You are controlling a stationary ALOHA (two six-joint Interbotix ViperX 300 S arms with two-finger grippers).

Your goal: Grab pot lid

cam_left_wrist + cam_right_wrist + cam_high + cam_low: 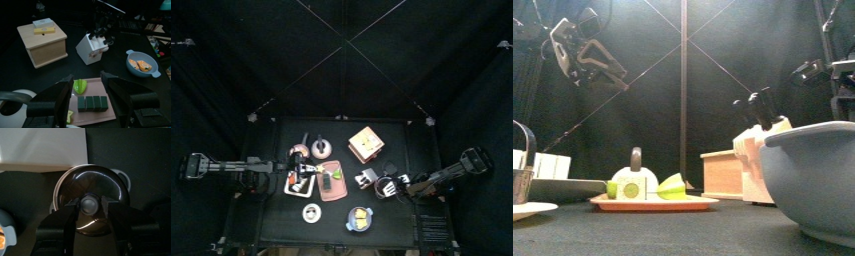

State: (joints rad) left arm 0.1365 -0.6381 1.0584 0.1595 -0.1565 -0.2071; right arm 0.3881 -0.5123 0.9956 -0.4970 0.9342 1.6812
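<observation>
The pot lid (90,180) is round dark glass with a silver rim and a black knob (89,204) in its middle. It lies on a pot next to the white knife block (40,148). My right gripper (90,207) hangs straight over it, open, with one jaw on each side of the knob and a gap to it on both sides. In the top view the right gripper (392,184) is at the table's right middle. My left gripper (87,80) is open and empty above the cutting board (93,107). The front view does not show the lid.
A wooden box (43,42) stands at the back. The knife block (93,47) holds black-handled knives. A blue bowl (142,62) with food sits near the front. The cutting board carries green pieces (80,86). A white mug (13,100) is beside the board.
</observation>
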